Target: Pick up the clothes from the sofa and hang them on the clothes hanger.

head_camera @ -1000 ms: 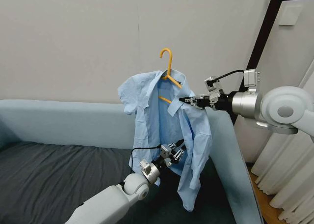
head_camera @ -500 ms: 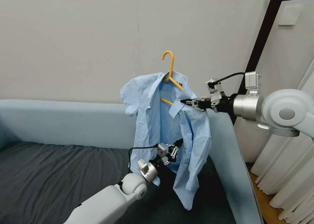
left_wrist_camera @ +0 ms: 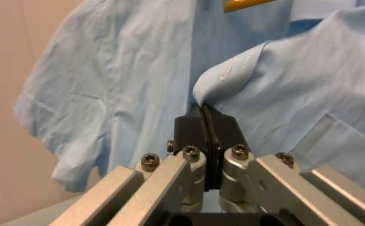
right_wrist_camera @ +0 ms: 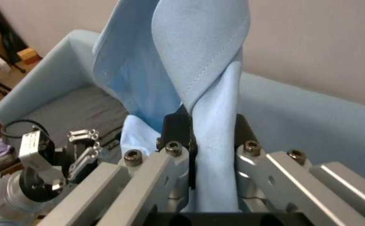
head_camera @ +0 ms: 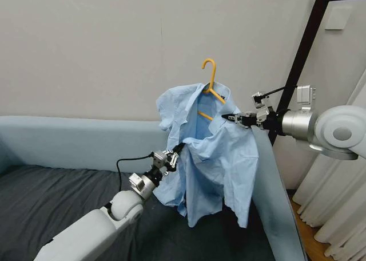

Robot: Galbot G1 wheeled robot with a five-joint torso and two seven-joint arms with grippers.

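Left gripper (head_camera: 173,154): near and low, pressed shut on the front edge of the shirt (head_camera: 214,158)
Shirt: up in the air over the sofa (head_camera: 68,141), draped on the orange hanger (head_camera: 209,73)
Right gripper (head_camera: 233,117): pinching the cloth at the shoulder, just beside the hanger
Doing it well: hold the right pinch tight, let the left one go soon, lift level, aim the hook at the black pole (head_camera: 301,52), likely the rack

My right end effector (right_wrist_camera: 201,126) clamps the blue shirt (right_wrist_camera: 198,52).
A fold rises from between my fingers; behind it stands the pale blue sofa (right_wrist_camera: 308,113), with my left end effector (right_wrist_camera: 90,148) near the cloth.
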